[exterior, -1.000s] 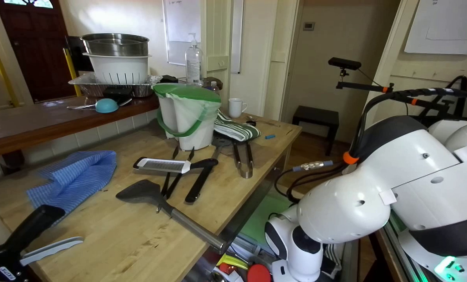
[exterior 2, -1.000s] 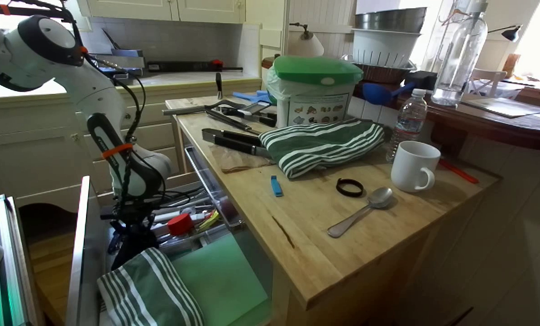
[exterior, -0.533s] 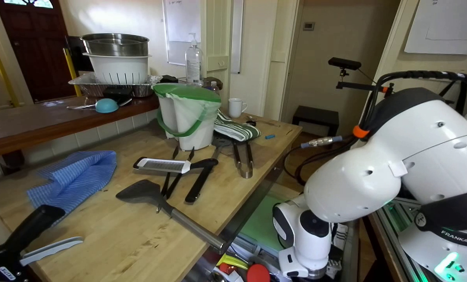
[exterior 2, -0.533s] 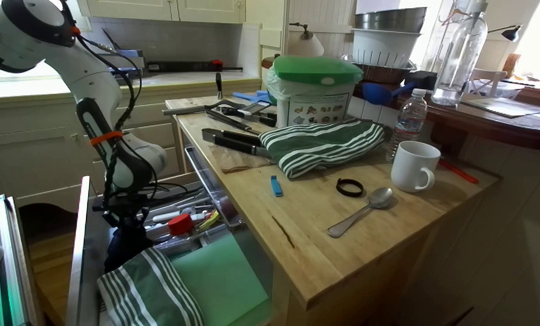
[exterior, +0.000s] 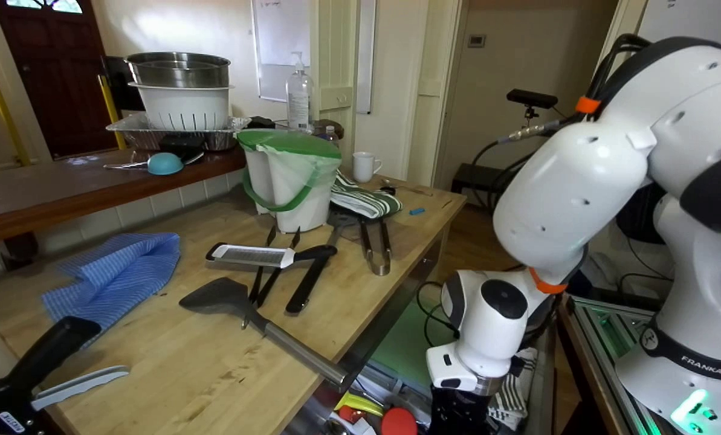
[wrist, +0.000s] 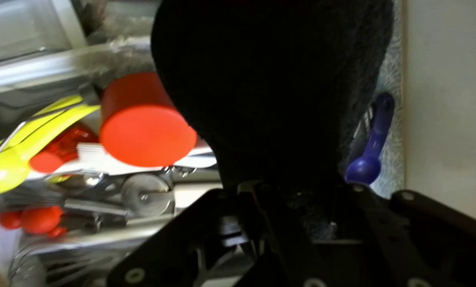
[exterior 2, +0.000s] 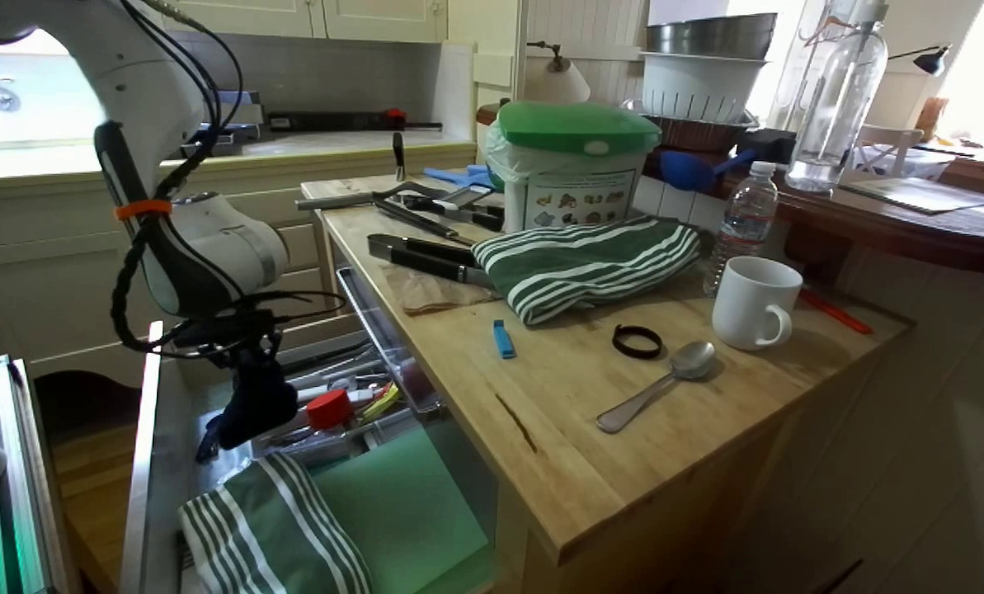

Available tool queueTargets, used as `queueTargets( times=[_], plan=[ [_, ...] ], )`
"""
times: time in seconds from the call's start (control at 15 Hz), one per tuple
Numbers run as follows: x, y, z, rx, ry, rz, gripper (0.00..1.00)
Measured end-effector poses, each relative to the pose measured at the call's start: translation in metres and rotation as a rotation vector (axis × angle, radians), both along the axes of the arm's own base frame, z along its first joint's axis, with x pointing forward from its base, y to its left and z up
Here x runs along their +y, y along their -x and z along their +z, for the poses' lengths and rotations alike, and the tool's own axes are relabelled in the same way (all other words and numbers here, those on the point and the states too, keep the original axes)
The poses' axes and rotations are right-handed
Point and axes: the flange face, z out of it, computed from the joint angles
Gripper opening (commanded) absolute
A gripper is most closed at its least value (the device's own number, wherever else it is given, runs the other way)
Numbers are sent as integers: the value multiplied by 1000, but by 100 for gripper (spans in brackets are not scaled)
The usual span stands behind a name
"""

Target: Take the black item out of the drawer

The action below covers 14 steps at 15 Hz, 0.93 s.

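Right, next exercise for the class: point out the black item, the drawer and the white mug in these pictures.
Black item (wrist: pixel 271 85), wrist view: middle of its dark surface.
Drawer (exterior 2: pixel 168 437), in an exterior view: inside of its front wall.
White mug (exterior 2: pixel 747 305), in an exterior view: side of its body.

Exterior views sharing counter (exterior: pixel 155 356), wrist above drawer (exterior 2: pixel 167 433)

Rounded white arm (exterior: pixel 569 187), black joint caps (exterior: pixel 504 298), orange bands (exterior: pixel 587 105), dark cables (exterior 2: pixel 120 304), FRANKA lettering (exterior: pixel 708 365)

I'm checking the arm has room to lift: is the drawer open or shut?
Open: in an exterior view the drawer stands pulled out from the wooden counter, with a striped cloth showing inside.
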Motion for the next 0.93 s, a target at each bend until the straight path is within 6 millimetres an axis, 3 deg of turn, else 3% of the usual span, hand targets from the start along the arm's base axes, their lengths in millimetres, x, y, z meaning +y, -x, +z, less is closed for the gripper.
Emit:
queueTargets(
  times=[0.27,0.4,0.53,0.73,0.93],
  plan=[
    [-3,-31,70,-168,-138,50,7],
    [-12,-34,98,-238,-216,120,7],
    [-20,-23,114,-278,-298,213,7],
    [-29,11,118,-290,-404,371,7],
    [-38,33,121,-344,-455,516,7]
  ],
)
